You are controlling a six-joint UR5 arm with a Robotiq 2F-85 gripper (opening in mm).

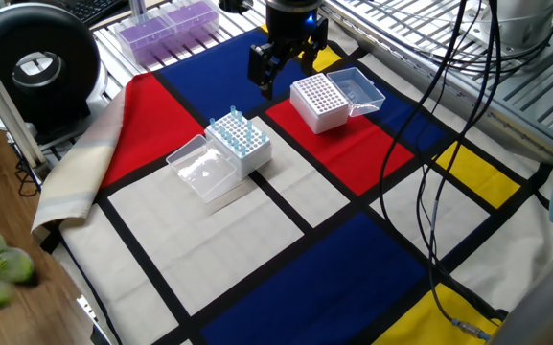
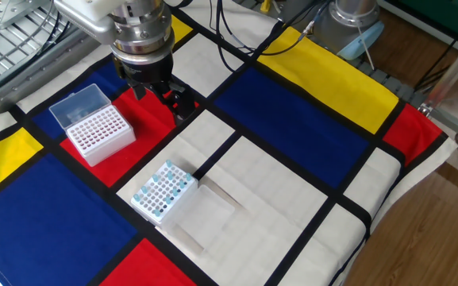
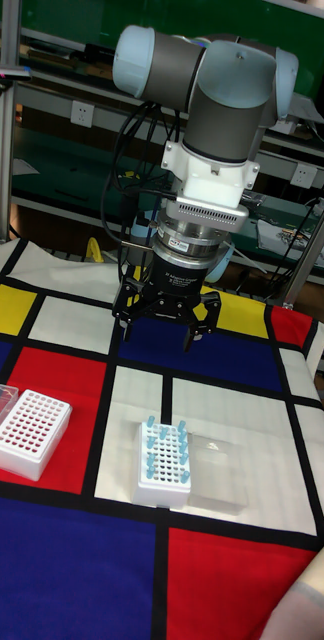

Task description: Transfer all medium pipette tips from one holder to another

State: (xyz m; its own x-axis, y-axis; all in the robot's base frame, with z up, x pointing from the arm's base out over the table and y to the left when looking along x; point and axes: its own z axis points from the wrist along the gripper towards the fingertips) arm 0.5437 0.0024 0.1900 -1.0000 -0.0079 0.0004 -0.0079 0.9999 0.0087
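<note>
Black two-finger hand (image 3: 162, 322) spread wide and empty, hovering over the colour-block tabletop (image 3: 72, 590).
Slender translucent blue-topped pipette tips (image 3: 165, 448) upright in the white rack (image 3: 163, 491), clear lid (image 3: 218, 472) folded flat for access; empty white perforated holder (image 3: 27, 432) well apart, likewise uncovered, likely the destination.

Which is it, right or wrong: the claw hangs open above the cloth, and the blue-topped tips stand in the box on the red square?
Wrong on one point: the tall fixed view shows the tips standing in the box on a white square, not red. The claw does hang open above the cloth.
</note>
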